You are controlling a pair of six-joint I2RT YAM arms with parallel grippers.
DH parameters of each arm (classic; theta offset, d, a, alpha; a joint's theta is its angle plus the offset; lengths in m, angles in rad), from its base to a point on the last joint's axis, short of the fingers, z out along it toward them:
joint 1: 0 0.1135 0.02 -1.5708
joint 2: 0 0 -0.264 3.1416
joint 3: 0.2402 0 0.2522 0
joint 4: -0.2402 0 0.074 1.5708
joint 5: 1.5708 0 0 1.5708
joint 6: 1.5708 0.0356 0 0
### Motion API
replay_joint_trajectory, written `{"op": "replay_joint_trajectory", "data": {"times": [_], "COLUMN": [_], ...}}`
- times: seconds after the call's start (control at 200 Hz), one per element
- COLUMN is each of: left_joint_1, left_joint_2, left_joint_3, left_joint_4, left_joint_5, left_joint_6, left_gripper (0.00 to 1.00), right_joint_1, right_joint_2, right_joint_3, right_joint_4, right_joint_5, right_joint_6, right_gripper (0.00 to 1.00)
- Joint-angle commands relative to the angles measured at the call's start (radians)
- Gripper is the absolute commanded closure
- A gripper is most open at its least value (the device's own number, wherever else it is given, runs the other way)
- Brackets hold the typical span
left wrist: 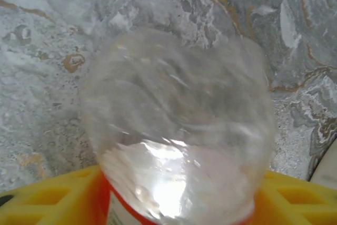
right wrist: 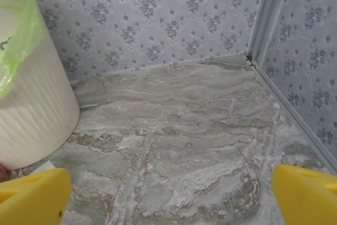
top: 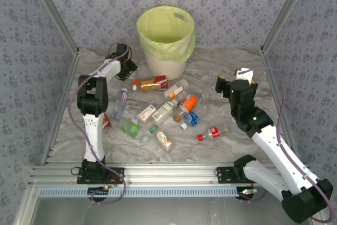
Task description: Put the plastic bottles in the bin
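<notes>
Left of the bin (top: 166, 40), your left gripper (left wrist: 176, 201) is closing on a clear bottle (left wrist: 179, 125) at the surface (left wrist: 47, 51); next, carry it over the rim and release. Your right gripper (right wrist: 168, 193) hangs spread, empty.

Left arm bent upright at elbow, forearm reaching to far left; left end effector (top: 124, 61) closing on clear bottle (left wrist: 176, 130). Right arm stretched forward, right end effector (top: 232, 83) spread wide, yellow fingers (right wrist: 32, 197) far apart.

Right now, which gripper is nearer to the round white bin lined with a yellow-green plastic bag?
Left. The left gripper, closing on a clear plastic bottle, is just left of the bin; the right gripper, fingers apart, sits farther off to its right.
</notes>
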Motion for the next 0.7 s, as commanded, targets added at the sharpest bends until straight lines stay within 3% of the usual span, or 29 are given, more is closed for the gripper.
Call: {"op": "replay_joint_trajectory", "data": {"times": [0.0, 0.325, 0.695], "left_joint_1": [0.000, 0.001, -0.049], "left_joint_2": [-0.016, -0.217, -0.569], "left_joint_3": [-0.016, -0.116, -0.274], "left_joint_4": [0.022, 0.073, 0.315], "left_joint_5": [0.010, -0.029, -0.048], "left_joint_6": [0.069, 0.166, 0.213], "left_gripper": [0.43, 0.63, 0.68], "right_joint_1": [-0.039, -0.186, -0.228], "right_joint_2": [-0.024, -0.102, -0.109], "right_joint_3": [0.025, -0.060, -0.061], "right_joint_4": [-0.025, 0.000, 0.062], "right_joint_5": [0.017, -0.108, -0.264], "right_joint_6": [0.079, 0.201, 0.191], "right_gripper": [0.00, 0.00, 0.00]}}
